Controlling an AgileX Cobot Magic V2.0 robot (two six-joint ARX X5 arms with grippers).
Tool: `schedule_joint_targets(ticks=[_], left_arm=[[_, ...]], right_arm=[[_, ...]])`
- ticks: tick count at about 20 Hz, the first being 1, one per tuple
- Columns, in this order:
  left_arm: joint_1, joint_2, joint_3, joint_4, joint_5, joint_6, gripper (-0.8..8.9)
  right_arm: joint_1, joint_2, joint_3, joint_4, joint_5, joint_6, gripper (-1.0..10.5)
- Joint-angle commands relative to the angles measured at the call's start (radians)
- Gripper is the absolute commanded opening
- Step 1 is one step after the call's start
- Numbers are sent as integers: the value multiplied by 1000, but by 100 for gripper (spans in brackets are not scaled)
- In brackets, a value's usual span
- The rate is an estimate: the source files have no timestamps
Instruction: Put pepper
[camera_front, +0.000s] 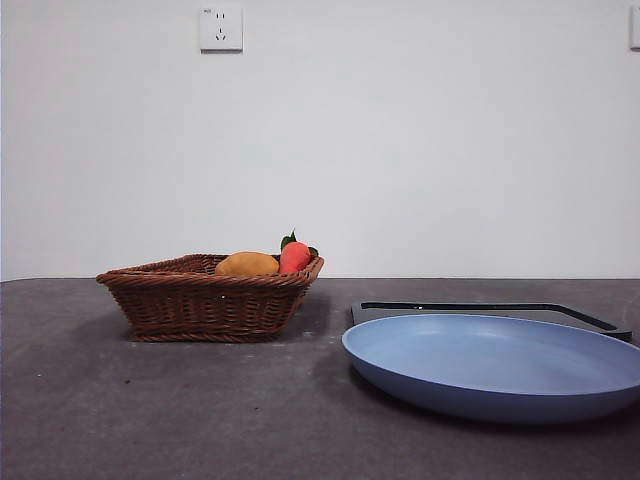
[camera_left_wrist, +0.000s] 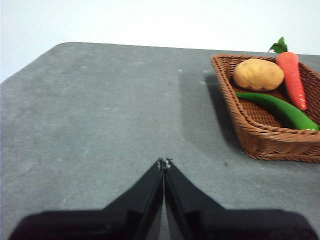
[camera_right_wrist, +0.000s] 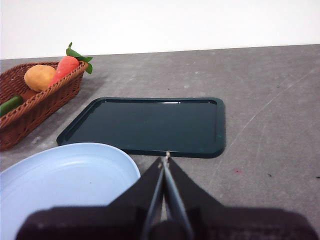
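- The pepper (camera_left_wrist: 280, 109) lies in the basket (camera_left_wrist: 265, 137), at the right of the left wrist view, glossy green and stretched along the basket's near side; in the right wrist view only its end (camera_right_wrist: 10, 105) shows at the left edge, and the front view hides it behind the weave.
- Just beside it in the basket sit a yellow-brown potato (camera_left_wrist: 258, 74) and a carrot (camera_left_wrist: 292, 80) with green leaves, the carrot leaning on the far rim.
- The basket (camera_front: 210, 297) stands left of centre in the front view, on the grey counter (camera_front: 150, 410).
- A blue plate (camera_front: 500, 365) fills the lower right of the front view, with a dark tray (camera_right_wrist: 150, 125) just behind it.
- The left pincer (camera_left_wrist: 163, 162) hangs over bare counter, well apart from the basket, jaws together and empty.
- The right pincer (camera_right_wrist: 166, 156) hovers above the counter, short of the tray, beside the plate, jaws together and empty.
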Motion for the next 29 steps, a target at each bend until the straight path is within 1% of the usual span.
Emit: schedule_joint_targets(ticks=[1,4,6,9,11,13,16,21,24,27,29], left_arm=[[3,-3,-11,18,40,-18,8],[3,-3,-11,21,101,-68,8],[3,-3,-11,21,139,-101,8],[3,-3,-10,24,186,-171,6],[3,-3,-6,27,229,-228,6],[3,-3,6,27,259,-265,6],[3,3,43,23,306,-292,6],[3,62,153,-28,334,-292,6],[3,134,235,-68,360,-283,6],[3,220,317,-106,418,-247,6],[3,282,383,-157,462,-201,6]], right_arm=[[1,-3,-6,0,2,84,11],[1,-4,-6,2,2,191,11],[1,-4,-6,8,2,238,11],[2,-4,-4,24,-5,309,8],[2,-3,6,24,-5,370,5],[2,-1,24,24,-5,408,5],[2,18,72,24,-5,415,5],[3,96,184,18,-8,412,5],[3,168,265,-4,-56,400,5],[3,252,361,-72,-113,352,5],[5,315,439,-154,-150,303,5]])
